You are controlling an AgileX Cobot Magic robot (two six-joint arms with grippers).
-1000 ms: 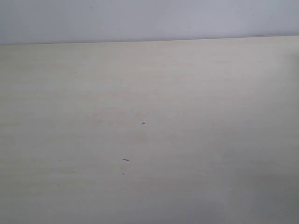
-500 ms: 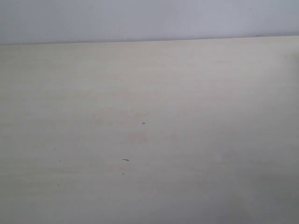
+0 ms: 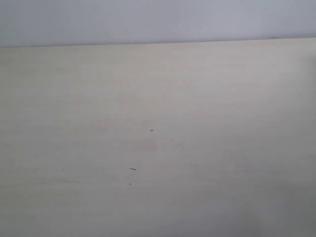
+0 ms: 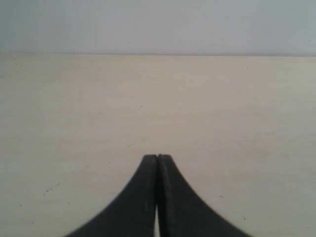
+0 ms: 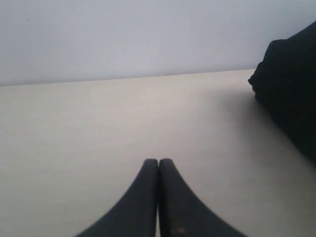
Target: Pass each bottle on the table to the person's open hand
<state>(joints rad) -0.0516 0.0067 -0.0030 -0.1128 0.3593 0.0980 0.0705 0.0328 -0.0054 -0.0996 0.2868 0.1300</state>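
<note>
table (image 3: 158, 138) | pale beige top, faint wood grain | flat, wide | fills most of exterior view

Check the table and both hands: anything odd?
No bottle shows in any view of the table. Left hand and right hand are shut on nothing. A dark bulk I cannot identify shows in the right wrist view.

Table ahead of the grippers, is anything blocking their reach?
Nothing visible does. The table ahead of the left gripper and right gripper, both shut, shows no object. No bottle is in view. A dark shape sits off to one side in the right wrist view, not straight ahead.
</note>
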